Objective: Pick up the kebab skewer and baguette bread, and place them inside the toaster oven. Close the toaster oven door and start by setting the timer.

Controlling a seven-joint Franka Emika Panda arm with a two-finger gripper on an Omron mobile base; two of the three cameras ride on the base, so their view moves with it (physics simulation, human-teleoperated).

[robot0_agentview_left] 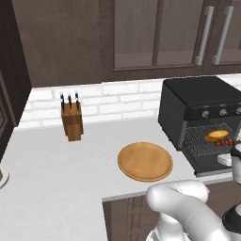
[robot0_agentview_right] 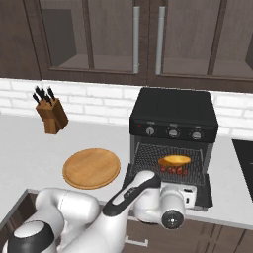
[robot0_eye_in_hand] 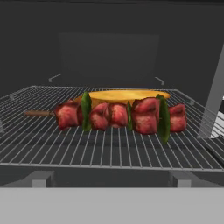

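hand view looks straight into the toaster oven (robot0_eye_in_hand: 109,48), where the kebab skewer (robot0_eye_in_hand: 120,116) lies across the wire rack (robot0_eye_in_hand: 109,148), red meat chunks with green pieces between them, its bare stick end pointing left; the baguette bread (robot0_eye_in_hand: 124,95) lies flat on the same rack just behind the skewer, close against it, though whether they touch cannot be told; in the right base view the bread (robot0_agentview_right: 174,160) sits behind the skewer (robot0_agentview_right: 174,170) in the open cavity; in the left base view the bread (robot0_agentview_left: 216,135) and skewer (robot0_agentview_left: 228,141) show inside the oven (robot0_agentview_left: 188,101) at the right edge; the toaster oven door (robot0_agentview_right: 205,190) hangs dropped down and open, flat out over the counter edge; three round knobs (robot0_agentview_right: 173,132) line the front above the opening; the gripper (robot0_agentview_right: 190,193) is at the end of the arm, low in front of the open door, its jaws spread wide with nothing between them; its fingers are hard to make out; outward on the grey counter (robot0_agentview_left: 56,174), a round wooden board (robot0_agentview_left: 145,161) lies bare to the left of the oven; a knife block (robot0_agentview_left: 71,120) stands further left against the white brick backsplash (robot0_agentview_left: 117,101); dark wall cabinets (robot0_agentview_right: 133,39) with long metal handles hang above.
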